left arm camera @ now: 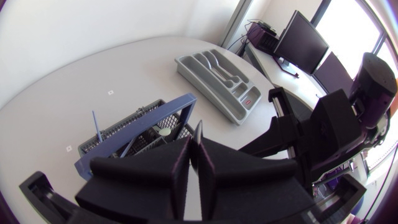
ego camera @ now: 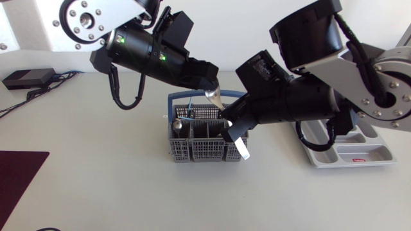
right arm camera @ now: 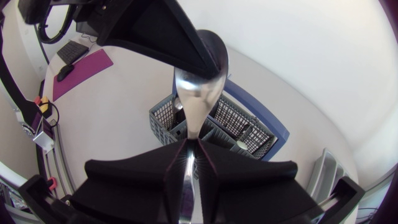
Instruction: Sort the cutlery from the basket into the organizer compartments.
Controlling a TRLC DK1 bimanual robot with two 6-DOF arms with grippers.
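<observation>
A metal spoon (ego camera: pixel 215 97) hangs over the grey basket (ego camera: pixel 192 154), which has a blue handle. My left gripper (ego camera: pixel 210 87) is shut on the spoon's bowl end. My right gripper (ego camera: pixel 232 131) is shut on its handle, whose end sticks out below the fingers. In the right wrist view the spoon (right arm camera: pixel 196 99) rises from my right gripper (right arm camera: pixel 189 149) toward the left gripper's fingers (right arm camera: pixel 186 43), with the basket (right arm camera: pixel 242 124) beneath. In the left wrist view, my left gripper (left arm camera: pixel 194 155) pinches the spoon (left arm camera: pixel 198 132) edge-on above the basket (left arm camera: pixel 143 127). The grey organizer (ego camera: pixel 347 154) lies right of the basket.
More cutlery stands in the basket, including a spoon (ego camera: pixel 178 126). A dark red mat (ego camera: pixel 16 179) lies at the front left. A black device with cables (ego camera: pixel 26 78) sits at the back left. The organizer (left arm camera: pixel 217 81) has several long compartments.
</observation>
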